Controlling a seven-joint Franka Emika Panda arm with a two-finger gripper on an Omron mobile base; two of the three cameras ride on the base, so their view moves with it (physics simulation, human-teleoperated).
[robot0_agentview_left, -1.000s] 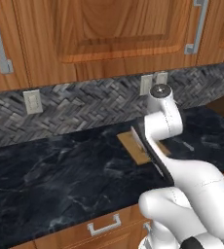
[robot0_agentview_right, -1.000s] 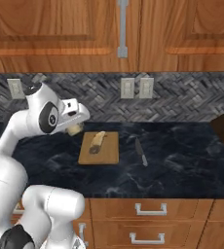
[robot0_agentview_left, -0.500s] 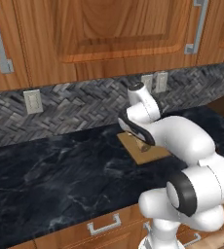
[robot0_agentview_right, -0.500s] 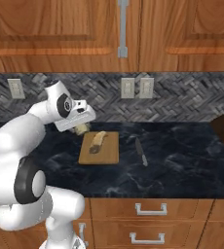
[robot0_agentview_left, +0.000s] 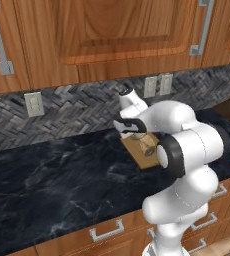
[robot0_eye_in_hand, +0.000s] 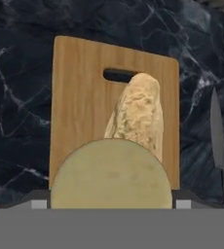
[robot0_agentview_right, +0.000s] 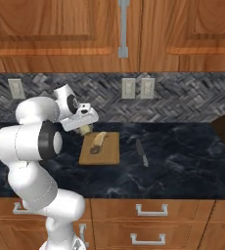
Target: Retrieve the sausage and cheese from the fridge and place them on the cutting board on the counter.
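**A:** Progress check, going left to right in the right base view: the gripper (robot0_agentview_right: 84, 128) sits at the left end of the cutting board (robot0_agentview_right: 109, 155), well above it. The tan roll-shaped piece (robot0_agentview_right: 98, 142) is already lying on the board, and a knife (robot0_agentview_right: 141, 152) rests on the counter (robot0_agentview_right: 183, 161) just right of the board.

**B:** So is it carrying anything?

**A:** Yep. In the hand view a pale yellow rounded chunk (robot0_eye_in_hand: 111, 176) sits right at the bottom between the finger tips, so I'd say the jaws are clamped wide around the cheese. The same lump shows under the hand in the left base view too (robot0_agentview_left: 147, 146).

**B:** And where's that relative to the board?

**A:** Hanging over the near end of it, opposite the handle slot, with the tan piece just beyond it. Looks well above the wood, not touching it.

**B:** So what's left?

**A:** My read: the cheese is fetched but not released. Lower it, let go, back off. One snag: the thing on the board looks tan and crusty rather than reddish-pink, so I'm honestly not sure the sausage half is done
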